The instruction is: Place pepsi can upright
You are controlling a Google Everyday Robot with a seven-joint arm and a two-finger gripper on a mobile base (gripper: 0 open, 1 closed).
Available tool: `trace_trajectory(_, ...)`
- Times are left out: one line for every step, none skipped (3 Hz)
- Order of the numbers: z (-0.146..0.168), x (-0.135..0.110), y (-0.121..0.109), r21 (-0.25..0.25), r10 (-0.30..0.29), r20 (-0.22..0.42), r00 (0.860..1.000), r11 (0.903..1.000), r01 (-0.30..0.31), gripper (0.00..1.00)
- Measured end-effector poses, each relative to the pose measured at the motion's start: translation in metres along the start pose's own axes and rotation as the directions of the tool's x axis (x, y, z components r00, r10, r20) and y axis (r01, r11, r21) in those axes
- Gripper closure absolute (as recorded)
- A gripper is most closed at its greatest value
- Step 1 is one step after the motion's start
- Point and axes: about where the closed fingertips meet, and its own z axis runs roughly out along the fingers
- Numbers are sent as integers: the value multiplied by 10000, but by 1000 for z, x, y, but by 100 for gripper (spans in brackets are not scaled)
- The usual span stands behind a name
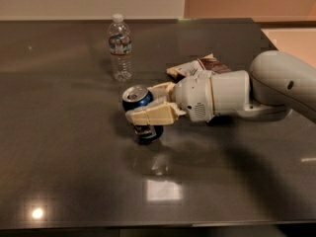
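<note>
The pepsi can [140, 113] is dark blue with a silver top. It stands nearly upright, tilted slightly, at the middle of the dark table [64, 172]. My gripper [143, 110] reaches in from the right and its beige fingers [150, 116] are opening around the can's middle, one in front and one behind. The can's bottom is at or just above the table surface; I cannot tell which. The white arm [232, 95] stretches to the right edge of the view.
A clear plastic water bottle [120, 47] stands upright behind and left of the can. A snack bag [197, 67] lies behind the arm's wrist. The table's far edge meets a wall; its right edge is near the arm's base.
</note>
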Motion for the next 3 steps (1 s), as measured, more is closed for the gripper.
trace_trajectory(1, 9, -6, -116, 226, 604, 9979, 9997, -219, 58)
trace_trajectory(-1, 14, -11, -268, 367, 1112, 9931, 9991, -339, 35)
trace_trajectory(1, 14, -9, -304, 348, 1099, 9933, 9990, -317, 12)
